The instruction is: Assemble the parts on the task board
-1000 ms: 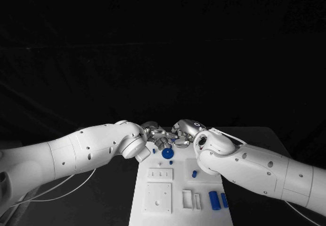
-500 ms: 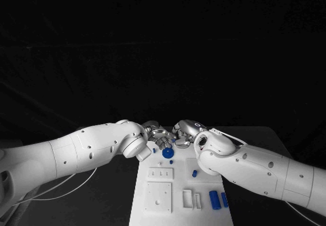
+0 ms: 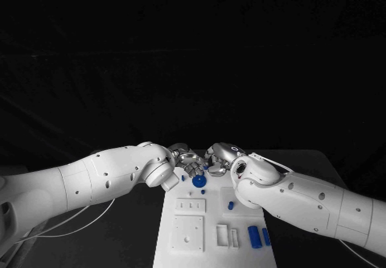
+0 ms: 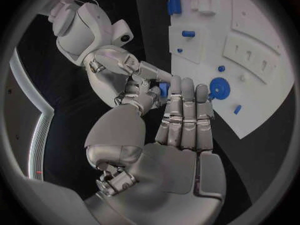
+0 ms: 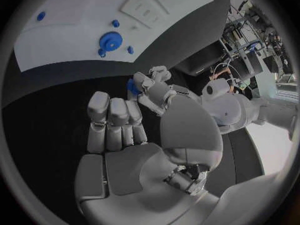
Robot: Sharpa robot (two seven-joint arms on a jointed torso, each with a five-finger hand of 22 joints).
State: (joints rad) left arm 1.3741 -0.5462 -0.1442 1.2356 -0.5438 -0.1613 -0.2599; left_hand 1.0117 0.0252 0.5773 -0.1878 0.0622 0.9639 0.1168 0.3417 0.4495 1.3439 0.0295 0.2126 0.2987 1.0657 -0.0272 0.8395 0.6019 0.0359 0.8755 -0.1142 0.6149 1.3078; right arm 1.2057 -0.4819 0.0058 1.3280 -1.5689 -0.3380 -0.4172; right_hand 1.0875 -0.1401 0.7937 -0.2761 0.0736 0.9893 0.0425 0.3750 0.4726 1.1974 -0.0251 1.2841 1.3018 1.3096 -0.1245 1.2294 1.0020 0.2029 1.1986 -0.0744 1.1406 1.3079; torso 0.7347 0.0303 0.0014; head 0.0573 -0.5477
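Since the earlier frames almost nothing has moved: both arms stay in the same pose, and both have shifted only very slightly. The left hand [image 3: 187, 162] and the right hand [image 3: 214, 161] meet just beyond the far end of the task board [image 3: 185, 245], their fingertips touching around a small blue part [image 4: 163, 89]. This part sits between the two hands, pinched by the thumb and a finger of each one as far as I can see, while the other fingers of both hands lie straight and together. I judge that the part is held in the air like this because it is being passed from one hand to the other, or turned so that it gets the right orientation before it is placed. Just below the hands, near their fingertips, a blue gear [image 3: 198, 181] already sits on the board, with two small blue pegs [image 5: 115, 23] close beside it. Further from the hands, toward the robot, two blue cylinders [image 3: 252, 237] lie on the board next to white slotted blocks [image 3: 226, 237], probably waiting for their turn.
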